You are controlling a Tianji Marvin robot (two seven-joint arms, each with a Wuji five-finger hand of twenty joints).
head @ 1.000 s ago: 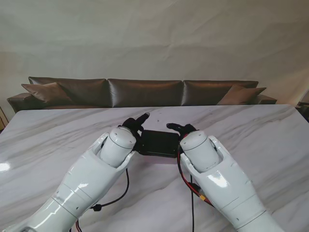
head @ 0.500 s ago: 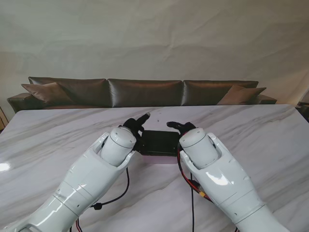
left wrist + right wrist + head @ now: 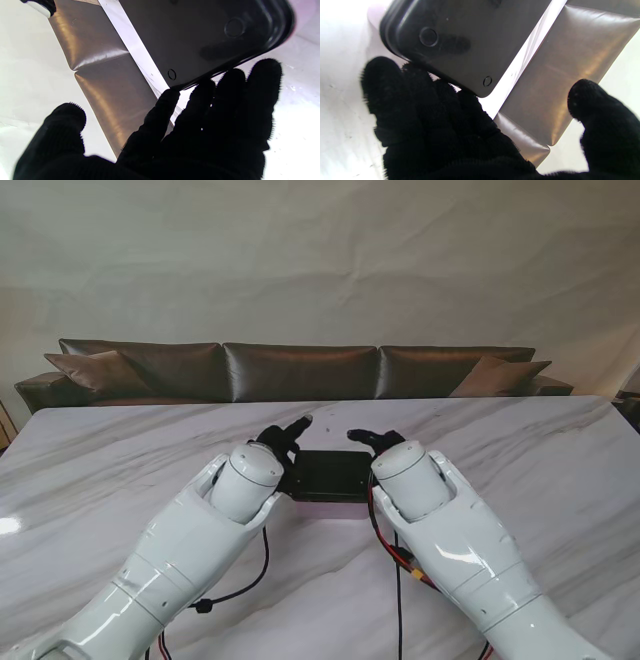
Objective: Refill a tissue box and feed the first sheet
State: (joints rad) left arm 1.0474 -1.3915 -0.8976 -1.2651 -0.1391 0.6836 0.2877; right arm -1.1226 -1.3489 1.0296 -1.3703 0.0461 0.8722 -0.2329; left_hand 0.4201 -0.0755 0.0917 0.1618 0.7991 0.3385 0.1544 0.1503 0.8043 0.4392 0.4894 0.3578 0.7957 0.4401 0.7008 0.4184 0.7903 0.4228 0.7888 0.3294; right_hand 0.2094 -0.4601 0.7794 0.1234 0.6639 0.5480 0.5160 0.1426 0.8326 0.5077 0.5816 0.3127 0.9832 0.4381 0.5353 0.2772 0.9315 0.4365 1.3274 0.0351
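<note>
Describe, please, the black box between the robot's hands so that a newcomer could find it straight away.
On the white marble table in front of the brown sofa, look between the two black-gloved hands, left hand and right hand. There lies the black box, flat, rectangular and round-cornered: the only dark thing on the pale stone besides the gloves and cables.

Left hand [image 3: 200,130] in a black glove, four fingers [image 3: 262,85] together with tips at the rim of a black tissue box [image 3: 200,32], thumb [image 3: 67,122] spread well apart, brown sofa [image 3: 105,82] behind, white marble table [image 3: 295,120].
</note>
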